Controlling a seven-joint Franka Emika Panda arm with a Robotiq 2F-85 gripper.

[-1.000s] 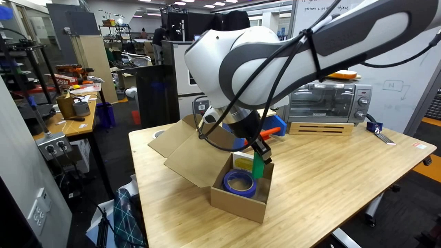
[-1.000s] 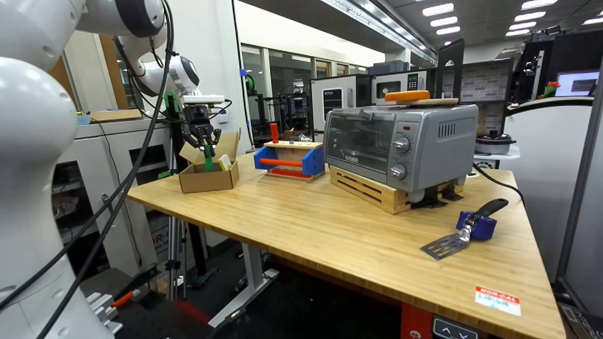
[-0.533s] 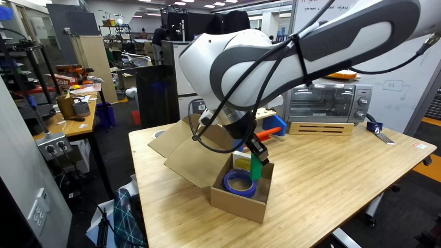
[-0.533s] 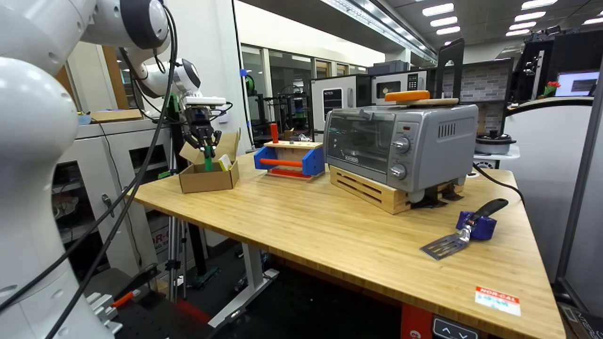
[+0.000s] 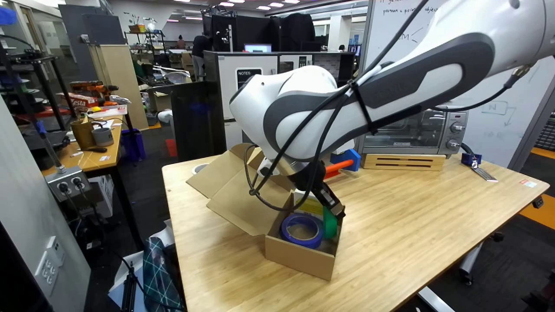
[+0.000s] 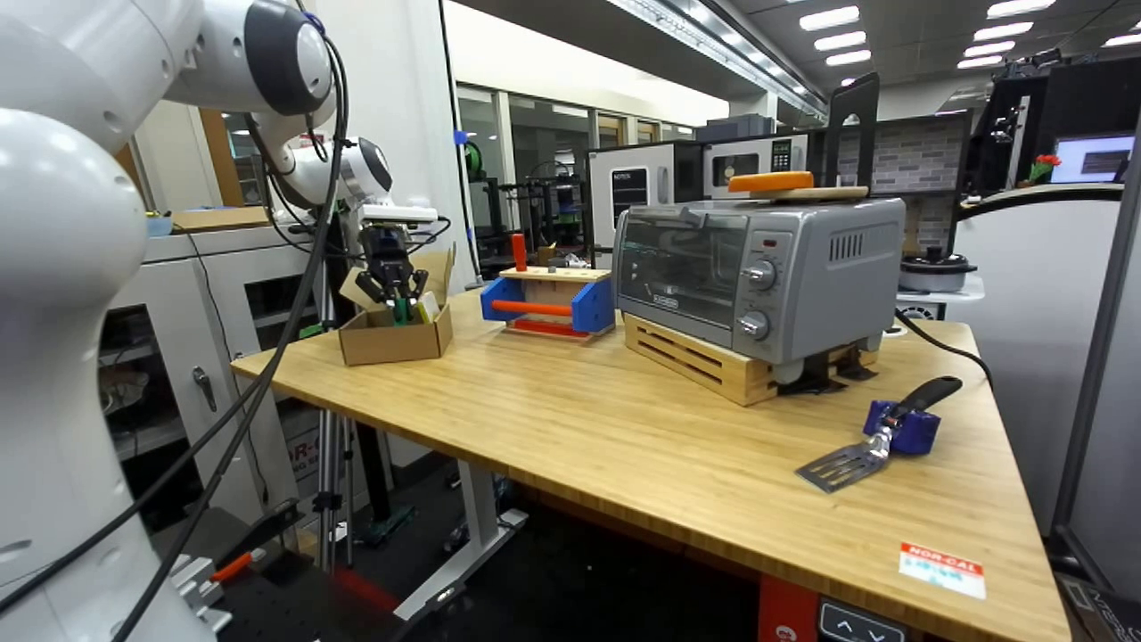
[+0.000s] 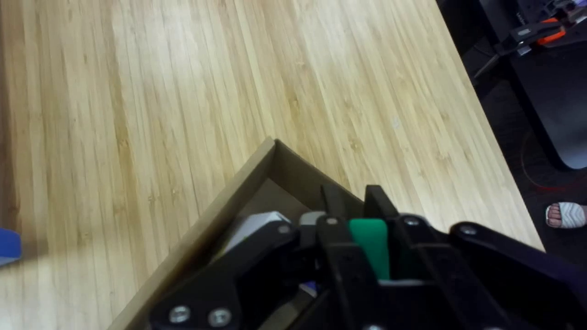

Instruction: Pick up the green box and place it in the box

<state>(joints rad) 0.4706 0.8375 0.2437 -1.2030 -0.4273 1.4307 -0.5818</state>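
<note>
The green box is inside the brown cardboard box, low between its walls. My gripper is shut on the green box and reaches down into the carton from above. In an exterior view the green box shows just above the front wall of the cardboard box, below my gripper. In the wrist view the green box sits between the fingers of my gripper. The carton's wall runs beside them. Whether the green box touches the carton floor is hidden.
A blue tape roll lies in the carton beside the green box, with a white-and-yellow packet behind. The carton's open flap leans left. A red-and-blue toy, a toaster oven and a spatula are on the table.
My gripper shifted slightly sideways, then moved down into the carton with the green box in it. The green box is now lower and still shows above the carton wall in an exterior view.
</note>
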